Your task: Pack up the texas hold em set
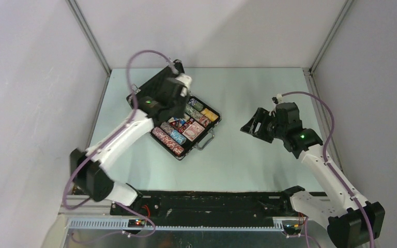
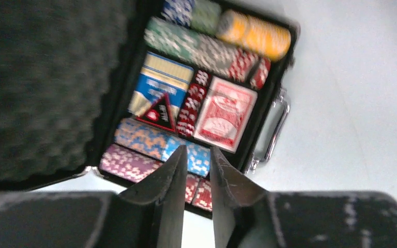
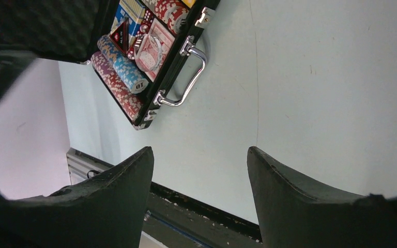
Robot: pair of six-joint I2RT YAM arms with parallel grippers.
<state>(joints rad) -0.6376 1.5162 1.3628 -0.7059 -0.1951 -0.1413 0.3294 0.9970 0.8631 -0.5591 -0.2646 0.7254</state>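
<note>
Pale tabletop (image 1: 248, 155) carries the filled case (image 3: 166, 77). The left gripper (image 2: 199, 152), jaws narrow and empty, should push the lid (image 2: 41, 77) over evenly while the right gripper (image 3: 199, 152), jaws wide, steadies the base.

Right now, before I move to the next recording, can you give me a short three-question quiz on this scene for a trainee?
1. True or false: the foam-lined lid is shut.
2. The right gripper has its jaws: A wide apart and empty; B clamped on something; C shut tight.
3. Fill in: between the two card decks lies a row of red ____.

Key: 1 false, it stands open. 2 A. 3 dice.
</note>
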